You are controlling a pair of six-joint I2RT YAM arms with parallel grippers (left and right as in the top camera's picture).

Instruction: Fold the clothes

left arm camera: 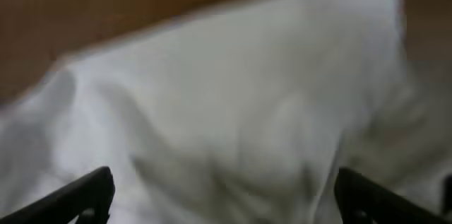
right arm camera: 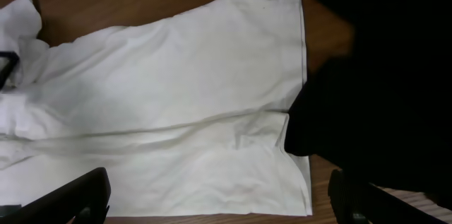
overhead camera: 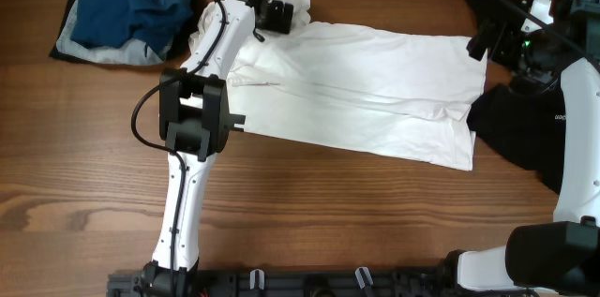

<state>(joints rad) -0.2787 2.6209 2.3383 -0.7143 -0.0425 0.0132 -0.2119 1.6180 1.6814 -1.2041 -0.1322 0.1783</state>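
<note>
White T-shirt (overhead camera: 375,91); flat, apparently folded lengthwise

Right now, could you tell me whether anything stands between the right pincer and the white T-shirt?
Nothing visible does: the open right pincer faces the white T-shirt directly. A black cloth lies against the shirt's hem, beside the pincer's path rather than in it.

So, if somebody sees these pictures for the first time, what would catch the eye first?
The large white T-shirt spread across the middle of the wooden table stands out most, with the left arm reaching over its left end. A crumpled blue shirt lies in the far left corner, and a black cloth lies at the T-shirt's right edge.
</note>
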